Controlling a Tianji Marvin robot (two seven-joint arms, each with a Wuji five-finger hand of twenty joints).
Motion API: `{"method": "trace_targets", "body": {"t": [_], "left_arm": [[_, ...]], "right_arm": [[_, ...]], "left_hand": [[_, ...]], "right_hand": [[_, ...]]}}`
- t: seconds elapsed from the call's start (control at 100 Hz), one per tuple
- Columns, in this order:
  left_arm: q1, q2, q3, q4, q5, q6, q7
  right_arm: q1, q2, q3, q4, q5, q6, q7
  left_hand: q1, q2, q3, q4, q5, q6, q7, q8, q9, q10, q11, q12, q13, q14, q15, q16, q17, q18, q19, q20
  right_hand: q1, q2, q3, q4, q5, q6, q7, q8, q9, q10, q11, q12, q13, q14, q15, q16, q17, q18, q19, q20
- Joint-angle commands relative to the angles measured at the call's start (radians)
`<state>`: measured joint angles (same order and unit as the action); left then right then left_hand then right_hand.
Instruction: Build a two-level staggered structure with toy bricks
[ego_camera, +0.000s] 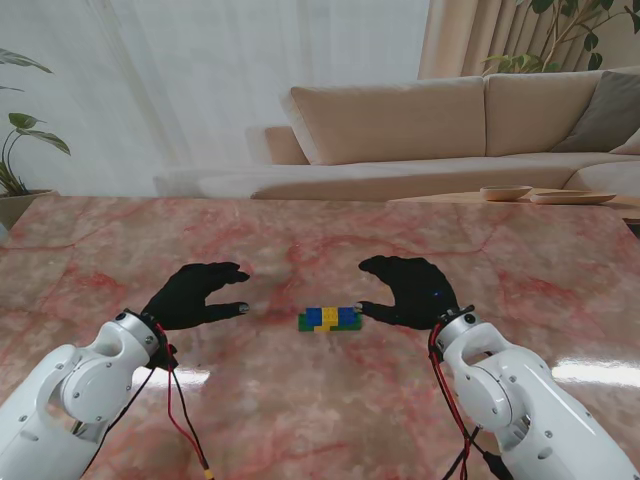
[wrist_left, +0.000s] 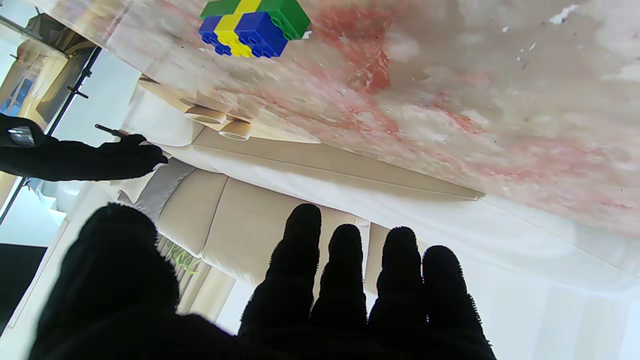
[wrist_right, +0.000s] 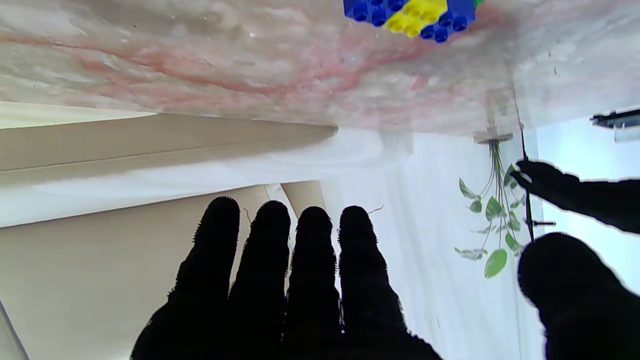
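From my stand camera the brick structure (ego_camera: 330, 320) sits on the marble table (ego_camera: 300, 400), near its middle, between my two hands. My left hand (ego_camera: 195, 295) is at its nine o'clock, well apart; fingers spread, thumb out, holding nothing. My right hand (ego_camera: 408, 290) is at its three o'clock, just beside the bricks; I cannot tell if the thumb touches them. It is open too, grasping nothing.

Two shallow bowls (ego_camera: 545, 194) rest on a side table at about one o'clock, by the sofa (ego_camera: 450, 130); I cannot see anything in them.

No writing is legible anywhere.

The left wrist view shows green bricks under a blue-yellow-blue upper row (wrist_left: 245, 32), set off to one side. The right wrist view shows a potted plant (wrist_right: 492, 220) upside down.
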<state>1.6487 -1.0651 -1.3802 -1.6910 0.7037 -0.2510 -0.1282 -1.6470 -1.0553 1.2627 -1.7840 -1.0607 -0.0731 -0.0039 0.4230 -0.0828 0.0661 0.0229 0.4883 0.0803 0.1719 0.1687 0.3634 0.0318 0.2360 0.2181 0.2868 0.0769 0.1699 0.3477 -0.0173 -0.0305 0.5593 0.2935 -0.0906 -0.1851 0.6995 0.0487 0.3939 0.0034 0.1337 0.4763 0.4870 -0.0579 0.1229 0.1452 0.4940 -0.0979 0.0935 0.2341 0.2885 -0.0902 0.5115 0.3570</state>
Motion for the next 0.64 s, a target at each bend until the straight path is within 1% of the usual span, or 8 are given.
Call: {"method": "trace_targets", "body": {"t": [0.0,0.04,0.17,0.25,0.5,0.63], "left_arm": [[0.013,0.005,-0.001,-0.002,0.002,-0.011,-0.008],[0.015,0.006,-0.003,-0.002,-0.004,-0.023,-0.014],[0.024,0.007,-0.006,-0.012,0.004,-0.028,-0.015],[0.03,0.005,-0.006,-0.019,0.003,-0.022,-0.01],[0.029,0.006,0.004,-0.03,-0.012,-0.005,-0.024],[0.031,0.004,0.017,-0.037,-0.017,0.009,-0.018]], "right_arm": [[-0.021,-0.005,0.005,-0.009,0.023,0.001,0.005],[-0.026,-0.007,0.008,-0.011,0.037,0.001,0.001],[-0.036,-0.012,0.014,-0.005,0.068,0.003,-0.015],[-0.037,-0.015,0.013,0.003,0.084,0.002,-0.026],[-0.015,-0.014,-0.002,0.034,0.101,0.004,-0.017],[-0.002,-0.015,-0.011,0.048,0.107,0.0,-0.021]], "left_hand": [[-0.038,0.042,-0.037,0.038,-0.019,0.014,-0.017,-0.016,-0.03,-0.015,-0.028,-0.016,-0.041,-0.038,-0.041,-0.019,-0.004,-0.04,0.029,0.012],[-0.032,0.041,-0.039,0.042,-0.019,0.014,-0.02,-0.016,-0.033,-0.017,-0.029,-0.016,-0.046,-0.045,-0.044,-0.02,-0.003,-0.048,0.015,0.004],[-0.026,0.041,-0.044,0.044,-0.02,0.011,-0.023,-0.015,-0.035,-0.018,-0.027,-0.016,-0.05,-0.051,-0.046,-0.021,-0.001,-0.052,0.0,-0.004],[-0.024,0.041,-0.045,0.044,-0.017,0.012,-0.022,-0.014,-0.033,-0.018,-0.026,-0.015,-0.048,-0.052,-0.046,-0.021,0.0,-0.052,-0.002,-0.006],[-0.016,0.044,-0.047,0.041,-0.019,0.012,-0.021,-0.012,-0.036,-0.018,-0.029,-0.016,-0.053,-0.053,-0.049,-0.022,-0.001,-0.048,-0.014,-0.012],[-0.015,0.044,-0.049,0.04,-0.014,0.012,-0.019,-0.011,-0.031,-0.016,-0.027,-0.016,-0.052,-0.051,-0.05,-0.022,-0.001,-0.046,-0.021,-0.015]], "right_hand": [[-0.054,0.029,0.0,0.064,0.004,0.022,-0.013,-0.015,-0.001,0.024,-0.018,-0.02,-0.038,-0.004,-0.019,-0.032,-0.004,-0.027,-0.017,-0.031],[-0.064,0.035,-0.01,0.061,0.003,0.024,-0.015,-0.019,-0.002,0.025,-0.019,-0.023,-0.04,-0.003,-0.02,-0.034,-0.006,-0.026,-0.017,-0.036],[-0.08,0.052,-0.032,0.044,-0.004,0.02,-0.019,-0.03,-0.008,0.02,-0.022,-0.028,-0.05,0.0,-0.021,-0.037,-0.018,-0.025,-0.015,-0.047],[-0.079,0.058,-0.036,0.037,-0.009,0.017,-0.02,-0.033,-0.012,0.015,-0.022,-0.028,-0.056,-0.006,-0.02,-0.036,-0.025,-0.026,-0.011,-0.049],[-0.065,0.058,-0.041,0.024,-0.011,0.005,-0.013,-0.034,-0.013,0.009,-0.022,-0.022,-0.064,-0.01,-0.02,-0.033,-0.037,-0.025,-0.005,-0.052],[-0.058,0.056,-0.043,0.02,-0.01,0.004,-0.009,-0.032,-0.011,0.008,-0.023,-0.019,-0.064,-0.009,-0.02,-0.032,-0.037,-0.026,-0.003,-0.053]]}}
